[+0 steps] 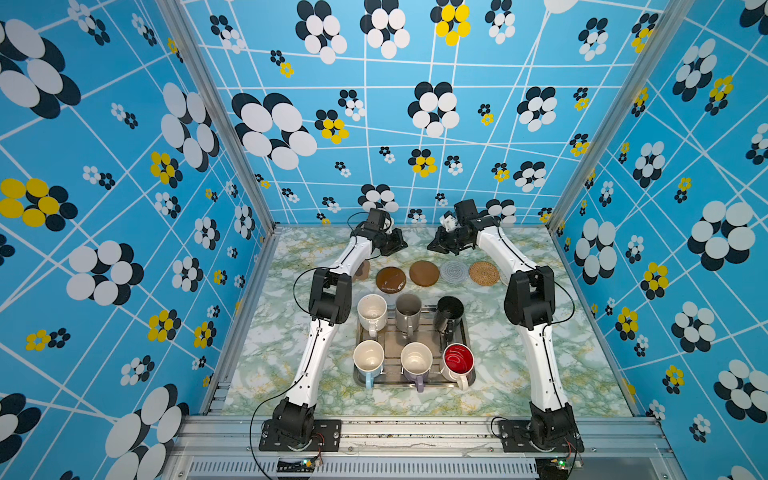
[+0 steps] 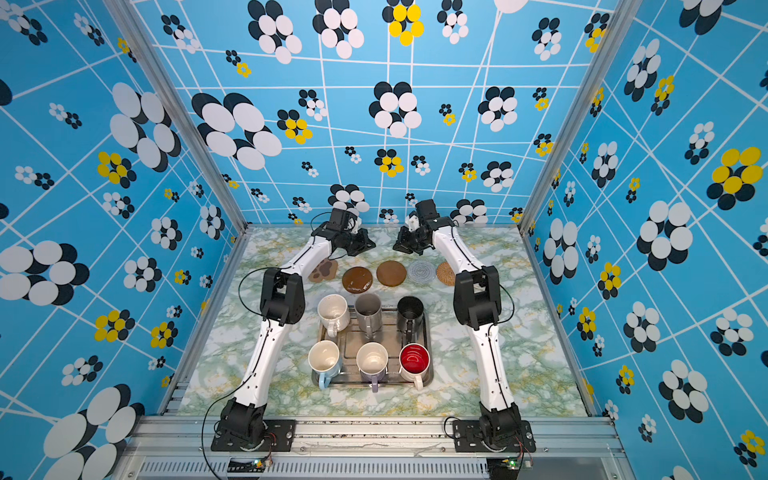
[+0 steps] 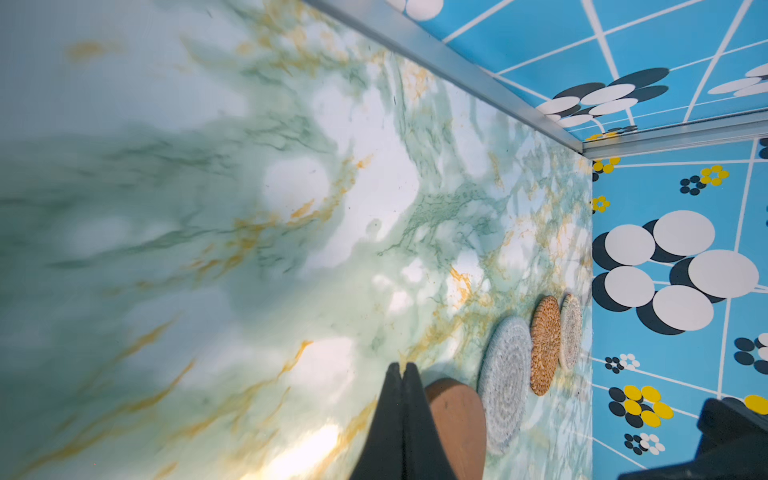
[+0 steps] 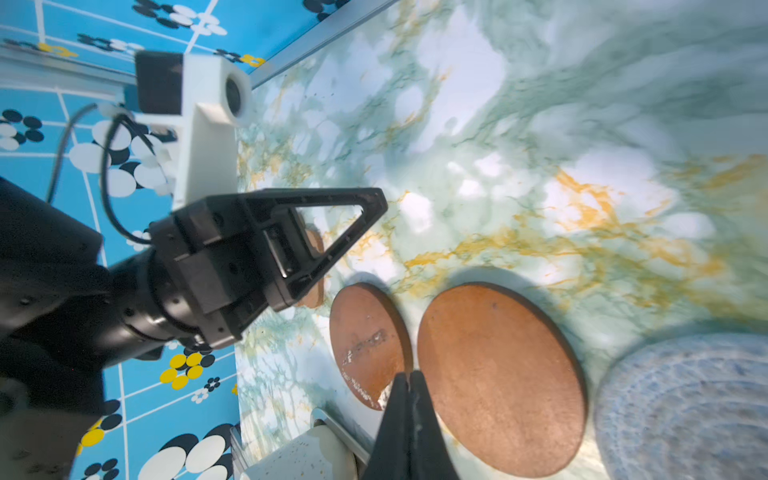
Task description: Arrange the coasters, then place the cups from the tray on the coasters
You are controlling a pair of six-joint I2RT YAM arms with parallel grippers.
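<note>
Left gripper point(image 3: 401, 368) closed, empty. Right gripper point(image 4: 409, 378) closed, empty. Both hang over the far end of the surface point(image 1: 498, 374), tips facing each other. Coasters point(image 1: 424, 273) lie in a row between the grippers and the tray point(image 1: 392, 343). All six cups point(image 1: 372, 311) stand in the tray.

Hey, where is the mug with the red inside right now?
In both top views the red-lined mug stands in the near right corner of the tray, right of the lilac mug and in front of the tall black mug.
</note>
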